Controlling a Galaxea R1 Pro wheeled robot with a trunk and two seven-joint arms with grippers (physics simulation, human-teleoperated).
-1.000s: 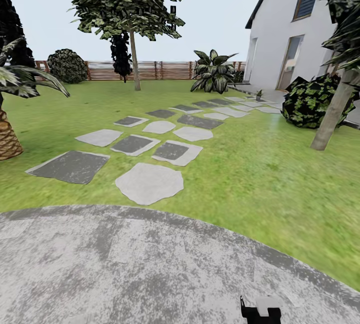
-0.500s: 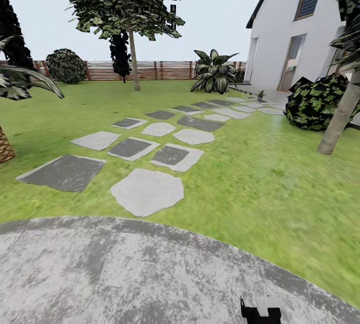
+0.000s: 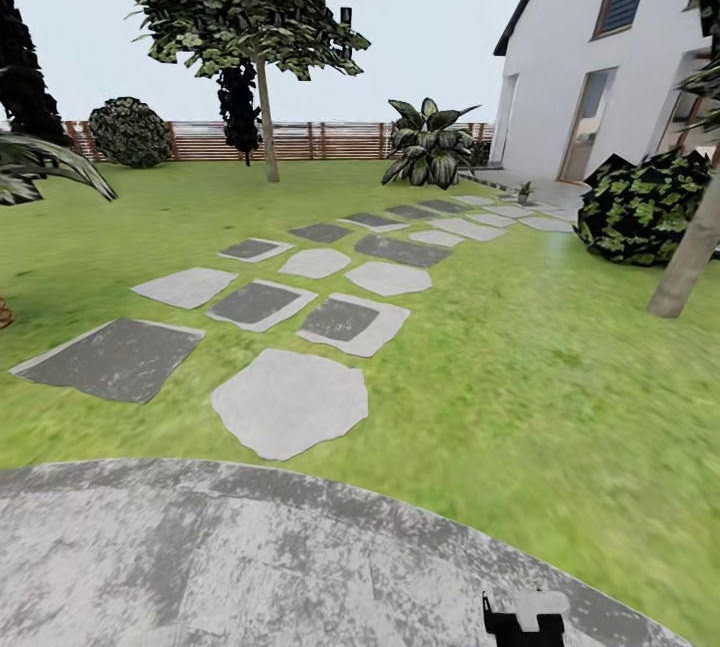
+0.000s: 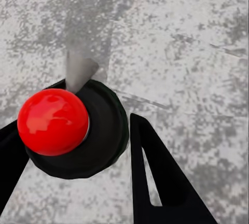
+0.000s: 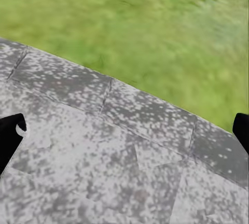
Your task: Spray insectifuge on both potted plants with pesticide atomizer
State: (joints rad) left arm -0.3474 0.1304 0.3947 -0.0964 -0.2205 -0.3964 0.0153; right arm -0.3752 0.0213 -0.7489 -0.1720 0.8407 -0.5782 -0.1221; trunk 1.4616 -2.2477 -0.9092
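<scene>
The left pincer is closed around the atomizer, its red cap and black collar sitting between the two dark fingers, so the pick-up looks done. The right pincer hangs wide open and empty, with the grey patio under it and the lawn beyond its tips. No spraying has started, as far as I can judge. One small potted plant stands far ahead beside the stepping stones; the other I cannot find.
</scene>
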